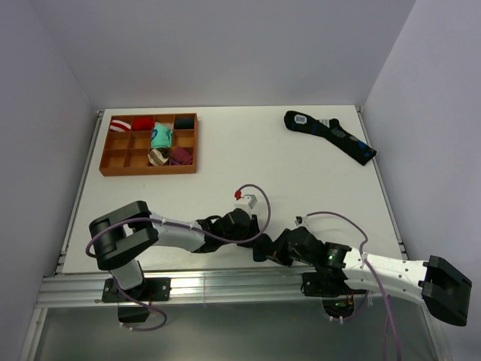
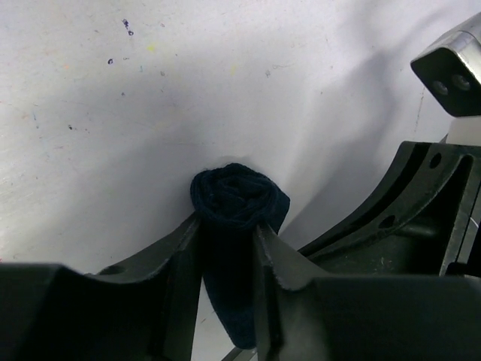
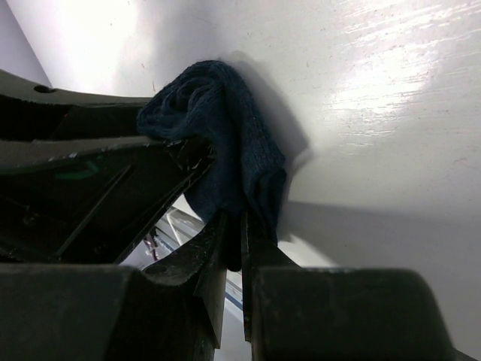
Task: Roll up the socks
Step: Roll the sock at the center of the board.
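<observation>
The socks (image 2: 239,197) are a dark navy bundle wound into a tight roll, lying on the white table near its front edge. My left gripper (image 2: 228,226) has one finger pressed against each side of the roll, with the loose tail hanging down between the jaws. In the right wrist view the socks (image 3: 218,113) bulge above my right gripper (image 3: 234,222), which pinches a thin fold of the fabric. From above, both grippers meet at the front centre, left gripper (image 1: 254,229) and right gripper (image 1: 272,252), and they hide most of the roll.
An orange divided tray (image 1: 105,167) with colourful sock bundles stands at the back left. A long black sock with blue patches (image 1: 331,135) lies at the back right. The white and red wrist camera of my left arm sits just behind the grippers. The aluminium rail (image 1: 225,282) marks the table's front edge.
</observation>
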`<state>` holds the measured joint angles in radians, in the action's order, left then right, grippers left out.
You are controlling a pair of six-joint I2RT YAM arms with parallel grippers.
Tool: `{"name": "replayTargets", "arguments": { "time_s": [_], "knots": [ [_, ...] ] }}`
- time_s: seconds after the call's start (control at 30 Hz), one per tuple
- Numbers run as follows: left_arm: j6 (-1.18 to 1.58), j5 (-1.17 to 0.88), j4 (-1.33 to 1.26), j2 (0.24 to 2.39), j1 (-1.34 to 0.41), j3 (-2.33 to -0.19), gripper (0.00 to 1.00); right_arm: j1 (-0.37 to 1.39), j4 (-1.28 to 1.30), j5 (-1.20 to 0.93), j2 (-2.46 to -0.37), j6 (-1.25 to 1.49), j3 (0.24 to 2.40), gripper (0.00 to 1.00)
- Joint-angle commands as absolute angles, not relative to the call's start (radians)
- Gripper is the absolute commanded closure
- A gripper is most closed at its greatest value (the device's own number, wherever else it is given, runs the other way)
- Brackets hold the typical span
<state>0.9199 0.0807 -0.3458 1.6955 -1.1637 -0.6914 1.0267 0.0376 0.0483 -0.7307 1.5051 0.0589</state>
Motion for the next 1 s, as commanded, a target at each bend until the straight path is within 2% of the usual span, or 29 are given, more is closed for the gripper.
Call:
{"name": "replayTargets", "arguments": {
  "time_s": [0.0, 0.1, 0.2, 0.33, 0.43, 0.63, 0.97],
  "knots": [
    [0.884, 0.113, -0.212, 1.736, -1.186, -0.718, 0.72, 1.022, 0.101, 0.077, -0.753, 1.477, -0.077, 0.94],
    [0.877, 0.130, -0.173, 1.749, -1.192, -0.741, 0.82, 1.022, 0.110, 0.084, -0.759, 1.468, -0.066, 0.94],
    [0.870, 0.178, -0.094, 1.770, -1.203, -0.784, 0.92, 1.022, 0.129, 0.097, -0.755, 1.454, -0.049, 0.87],
    [0.865, 0.255, 0.035, 1.787, -1.216, -0.844, 0.96, 1.023, 0.219, 0.133, -0.730, 1.404, 0.027, 0.68],
    [0.864, 0.327, 0.136, 1.786, -1.218, -0.879, 0.99, 1.022, 0.288, 0.169, -0.706, 1.361, 0.086, 0.58],
    [0.873, 0.455, 0.313, 1.753, -1.220, -0.914, 0.99, 1.022, 0.331, 0.212, -0.710, 1.289, 0.170, 0.57],
    [0.868, 0.514, 0.475, 1.752, -1.223, -0.986, 1.00, 1.046, 0.290, 0.307, -0.808, 1.151, 0.287, 0.60]
  ]
}}
